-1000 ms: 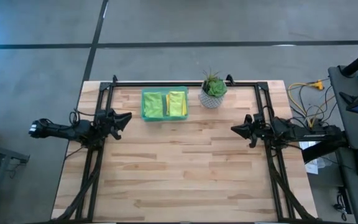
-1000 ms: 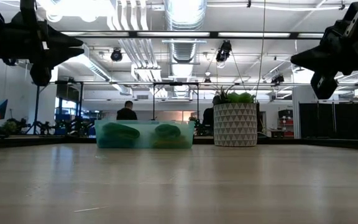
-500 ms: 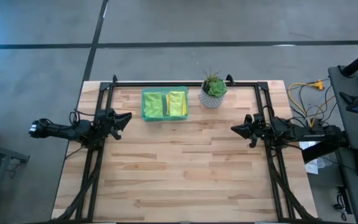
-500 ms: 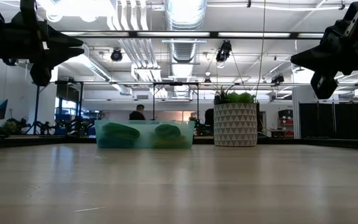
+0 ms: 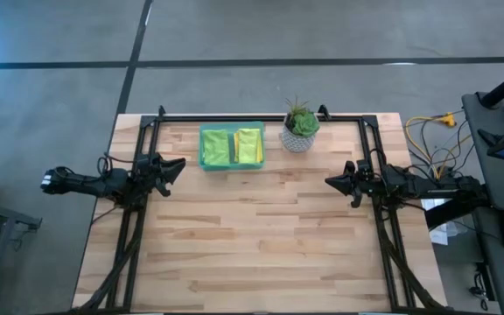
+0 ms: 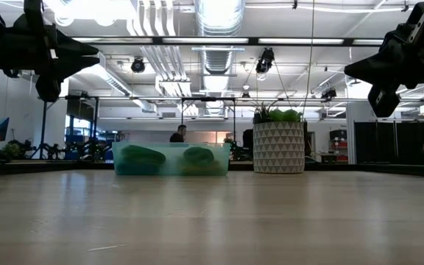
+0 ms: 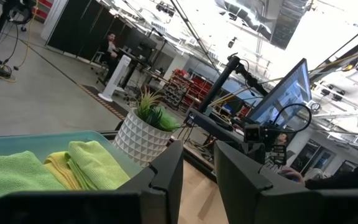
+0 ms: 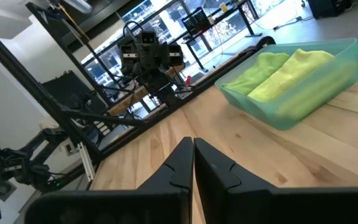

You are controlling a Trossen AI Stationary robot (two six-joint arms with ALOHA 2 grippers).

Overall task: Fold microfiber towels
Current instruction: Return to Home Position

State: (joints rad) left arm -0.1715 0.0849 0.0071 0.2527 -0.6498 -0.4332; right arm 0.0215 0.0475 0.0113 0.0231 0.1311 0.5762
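Concrete floor (image 5: 59, 79) with dark seams surrounds the pale wooden counter (image 5: 261, 236), and the low view looks across it into a workshop hall with ceiling ducts and lights. Far back in that hall stands a person (image 6: 177, 134).

The left arm (image 5: 94, 182) lies along the counter's left edge and the right arm (image 5: 418, 184) along its right edge. Both point inward and are lifted off the wood.

Near the back rail sits a translucent green tray (image 5: 231, 166). Just beside it, toward the right arm, is a plant (image 5: 300, 131) in a white patterned pot.

The microfiber towels (image 5: 249, 145) lie folded inside the tray, side by side: a lime green one on the left arm's side, a narrow yellow one in the middle, and another lime green one on the plant's side. A teal-blue cloth can be made out under the left lime green one.

The left claw (image 5: 178, 164) hangs well apart from the tray, its fingers slightly spread and empty, with bare wood showing through the gap. The right claw (image 5: 329, 181) hangs across the counter from it, its fingers pressed together on nothing.
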